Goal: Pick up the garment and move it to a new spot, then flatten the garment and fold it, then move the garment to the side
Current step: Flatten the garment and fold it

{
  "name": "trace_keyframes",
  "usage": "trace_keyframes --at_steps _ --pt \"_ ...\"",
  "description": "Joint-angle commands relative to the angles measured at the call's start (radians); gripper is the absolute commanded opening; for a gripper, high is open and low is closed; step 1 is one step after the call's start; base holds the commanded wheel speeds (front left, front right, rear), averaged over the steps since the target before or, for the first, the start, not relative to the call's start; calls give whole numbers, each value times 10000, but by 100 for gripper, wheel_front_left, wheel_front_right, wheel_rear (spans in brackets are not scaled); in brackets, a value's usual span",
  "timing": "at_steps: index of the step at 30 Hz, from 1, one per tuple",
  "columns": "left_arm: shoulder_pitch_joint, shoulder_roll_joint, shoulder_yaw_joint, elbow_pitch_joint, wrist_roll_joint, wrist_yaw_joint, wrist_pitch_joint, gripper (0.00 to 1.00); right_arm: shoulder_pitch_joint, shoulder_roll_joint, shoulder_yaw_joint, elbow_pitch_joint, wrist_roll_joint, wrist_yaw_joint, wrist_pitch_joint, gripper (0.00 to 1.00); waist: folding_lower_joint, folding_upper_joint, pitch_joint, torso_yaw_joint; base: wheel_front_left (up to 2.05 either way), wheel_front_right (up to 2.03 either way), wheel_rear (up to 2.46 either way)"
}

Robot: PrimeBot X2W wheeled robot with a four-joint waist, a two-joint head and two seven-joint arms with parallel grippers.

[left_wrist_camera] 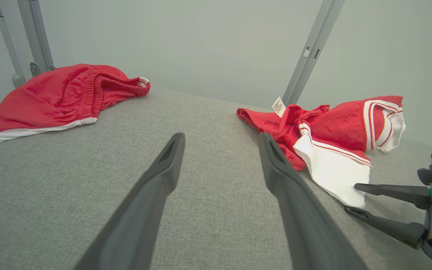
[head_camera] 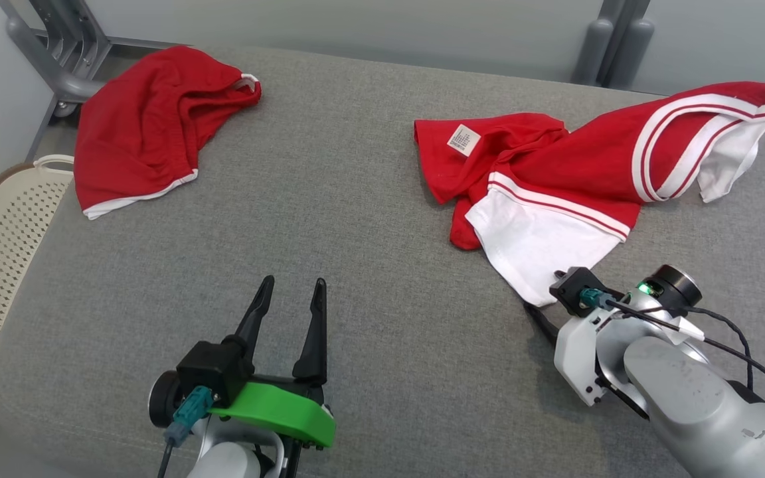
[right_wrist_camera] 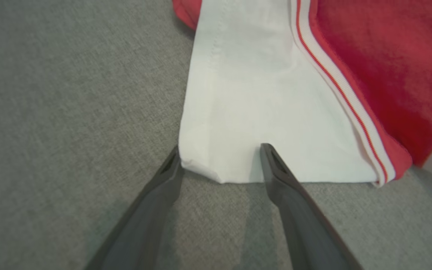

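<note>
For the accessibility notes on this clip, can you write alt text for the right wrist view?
The right gripper, two long dark fingers spread open, is at the near edge of the white panel of a red and white cloth garment, not closed on it. The garment lies on a grey woven fabric surface.

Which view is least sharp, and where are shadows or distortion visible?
Right wrist view: softest, garment edge slightly blurred, faint shadows beside the fingers on the cushion. Left wrist view: metal posts lean apart, wide-angle distortion. Head view: even light, no glare.
</note>
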Motion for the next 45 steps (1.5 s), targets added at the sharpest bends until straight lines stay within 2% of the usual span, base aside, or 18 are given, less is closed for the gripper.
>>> trace_keyframes --at_steps 1,2,4,5,6,12,22,28,34,39,45 --pt "-144 -25 -22 51 -11 -15 -49 100 -18 -95 171 193 88 -13 107 78 0 0 21 32 0 0 0" --pt "-160 -39 -31 65 -4 -18 -52 100 -93 -121 249 249 142 -15 68 48 0 0 28 47 0 0 0" --pt "-171 -46 -30 90 9 -1 -52 100 -196 -184 394 378 243 -15 1 25 0 0 39 60 0 0 0" --pt "-171 -42 -17 96 10 13 -57 100 -247 -204 474 443 302 -15 -34 4 0 0 43 56 0 0 0" --pt "-167 -37 1 95 9 26 -52 100 -305 -232 522 520 335 -15 -34 0 0 0 48 45 0 0 0" --pt "-193 13 95 52 17 74 -78 100 -615 -341 651 661 471 -15 -519 0 0 0 56 -153 0 0 0" --pt "76 46 159 25 -25 120 -102 100 -205 -1302 94 -376 215 -15 -1171 0 0 0 -160 -948 0 0 0" --pt "143 104 217 -71 -30 177 -115 100 782 -2018 -1061 -2208 -223 -15 -1010 0 0 0 -235 -1696 0 0 0" --pt "168 176 271 -128 -60 213 -121 100 2341 -2590 -2637 -4690 -784 -15 -16 0 0 0 -221 -2421 0 0 0" --pt "39 212 258 -159 -28 225 -107 100 3705 -2792 -3897 -6290 -1162 -15 826 0 0 0 -126 -2814 0 0 0" --pt "-100 296 246 -167 -19 218 -79 100 4959 -2492 -5248 -7128 -1504 -15 1191 0 0 0 -26 -2993 0 0 0"
